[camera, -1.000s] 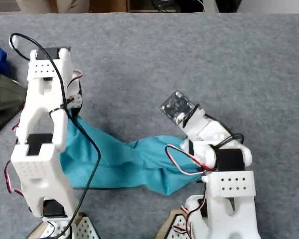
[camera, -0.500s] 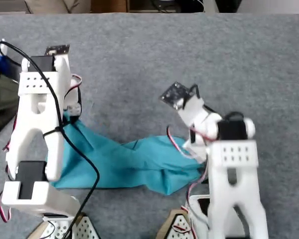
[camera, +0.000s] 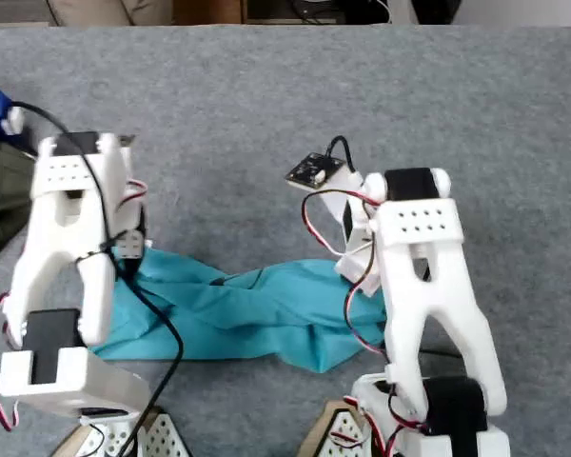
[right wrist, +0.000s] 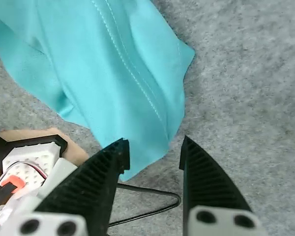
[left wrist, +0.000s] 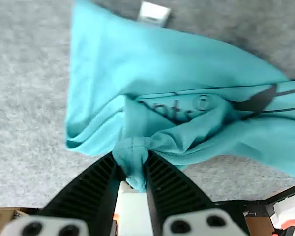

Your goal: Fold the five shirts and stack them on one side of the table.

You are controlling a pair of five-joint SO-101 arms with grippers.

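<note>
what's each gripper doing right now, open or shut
Left gripper: shut on a bunched fold of the teal shirt.
Right gripper: open, holding nothing.

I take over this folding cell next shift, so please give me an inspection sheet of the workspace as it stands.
Surface: grey felt-like table cover, flat.
Job's things: one teal shirt, crumpled and unfolded, lying between the arms.
Clutter: dark fabric heap at the high view's left edge.
End effectors: left end effector shut on a bunched shirt edge; right end effector open above the shirt's other end, holding nothing.
Cables: black cable draped across the left arm; red and white wires looping off the right arm.
Surroundings: nothing identifiable.
</note>
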